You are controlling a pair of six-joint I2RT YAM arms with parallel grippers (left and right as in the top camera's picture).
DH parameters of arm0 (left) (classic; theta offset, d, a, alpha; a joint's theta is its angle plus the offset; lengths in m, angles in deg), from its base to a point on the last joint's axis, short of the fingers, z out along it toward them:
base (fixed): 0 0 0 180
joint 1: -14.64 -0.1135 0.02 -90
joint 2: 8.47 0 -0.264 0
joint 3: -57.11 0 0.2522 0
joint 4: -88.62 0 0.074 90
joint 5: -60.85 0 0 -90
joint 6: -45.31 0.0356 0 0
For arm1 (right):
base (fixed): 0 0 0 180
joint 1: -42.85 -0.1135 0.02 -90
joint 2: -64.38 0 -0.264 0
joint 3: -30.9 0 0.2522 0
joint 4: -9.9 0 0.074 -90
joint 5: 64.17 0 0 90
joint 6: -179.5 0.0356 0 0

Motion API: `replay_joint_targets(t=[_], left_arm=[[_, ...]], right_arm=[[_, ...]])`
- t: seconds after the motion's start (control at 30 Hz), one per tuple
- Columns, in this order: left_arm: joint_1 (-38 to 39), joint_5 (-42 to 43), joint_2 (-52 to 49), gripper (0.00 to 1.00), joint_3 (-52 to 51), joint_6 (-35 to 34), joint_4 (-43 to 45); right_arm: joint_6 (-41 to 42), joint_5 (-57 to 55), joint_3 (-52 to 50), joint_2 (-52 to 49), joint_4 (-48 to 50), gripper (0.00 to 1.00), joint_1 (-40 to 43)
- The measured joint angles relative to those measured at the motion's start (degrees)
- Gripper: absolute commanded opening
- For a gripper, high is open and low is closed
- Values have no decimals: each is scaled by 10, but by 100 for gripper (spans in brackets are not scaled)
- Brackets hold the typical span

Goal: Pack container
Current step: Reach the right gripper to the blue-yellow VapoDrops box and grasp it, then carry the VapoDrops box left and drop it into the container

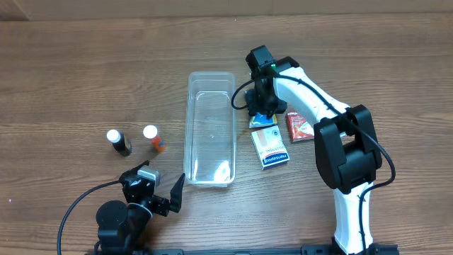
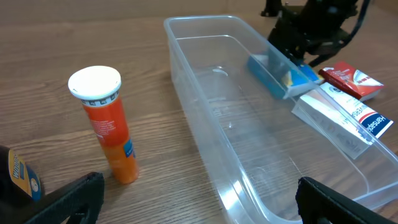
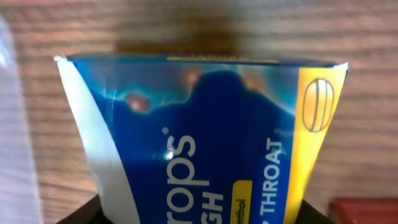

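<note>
The clear plastic container lies lengthwise at the table's middle and holds nothing; in the left wrist view its rim runs from near to far. My right gripper is shut on a blue throat-drops box, just right of the container's far half. The box fills the right wrist view, with the jaws at its sides, and shows through the container wall in the left wrist view. My left gripper is open and empty at the container's near left corner.
A white box and a red box lie right of the container. An orange tube and a dark bottle, both white-capped, stand to its left.
</note>
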Motion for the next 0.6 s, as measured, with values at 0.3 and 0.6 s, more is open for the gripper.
replay_joint_targets(t=[0.3, 0.6], left_arm=[[0, 0, 0, 100, 0, 0, 0], [0, 0, 0, 100, 0, 0, 0]], right_arm=[[31, -23, 136, 35, -165, 56, -1], [123, 0, 181, 122, -166, 57, -71]])
